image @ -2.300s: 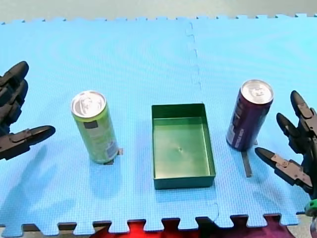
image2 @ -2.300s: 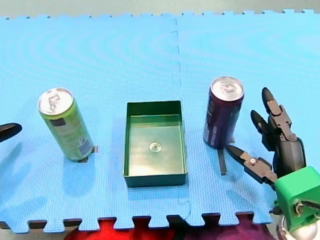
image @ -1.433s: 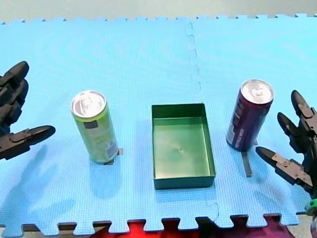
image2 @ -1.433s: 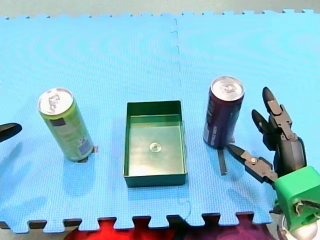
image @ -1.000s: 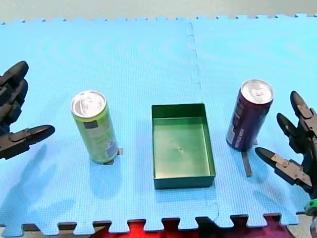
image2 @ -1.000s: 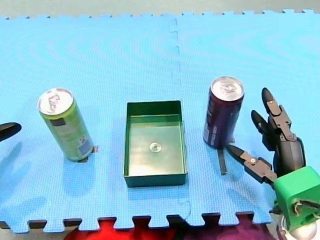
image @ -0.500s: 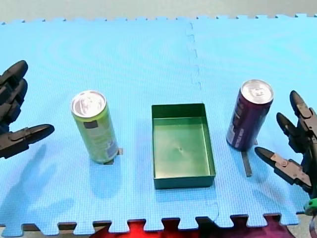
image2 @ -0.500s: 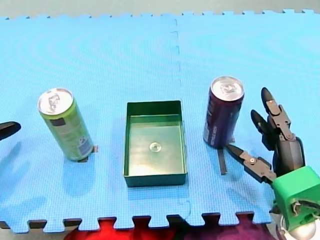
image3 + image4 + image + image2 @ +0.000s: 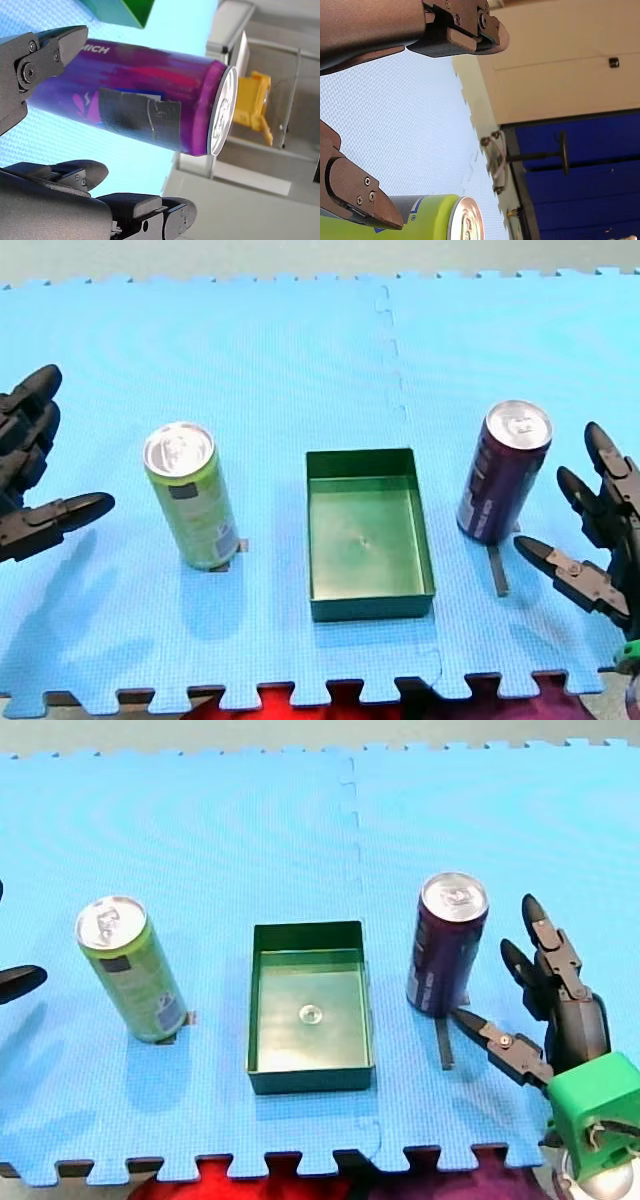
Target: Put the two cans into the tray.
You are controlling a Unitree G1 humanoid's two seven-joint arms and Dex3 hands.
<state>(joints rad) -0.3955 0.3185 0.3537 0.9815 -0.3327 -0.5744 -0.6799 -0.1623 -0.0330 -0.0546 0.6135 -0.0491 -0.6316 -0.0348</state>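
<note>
In from the left comes the left hand [image 9: 22, 475]: black, chunky, three segmented fingers with rounded tips. On the right, the right hand [image 9: 548, 1005] matches it with black jointed links, and a small silver screw head glints on its thumb [image 9: 498, 1046]. Behind that wrist there's a bright green block [image 9: 597, 1100], with a silvery rounded part [image 9: 592, 1178] beneath. In the first wrist view the fingers [image 9: 35, 55] are dark moulded shells with recessed screws. In the second wrist view the fingers [image 9: 350, 197] carry paired screw heads.

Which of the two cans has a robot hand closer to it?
The purple can, right of the green tray: the right hand sits just beside its base, while the green can stands farther from the left hand.
</note>
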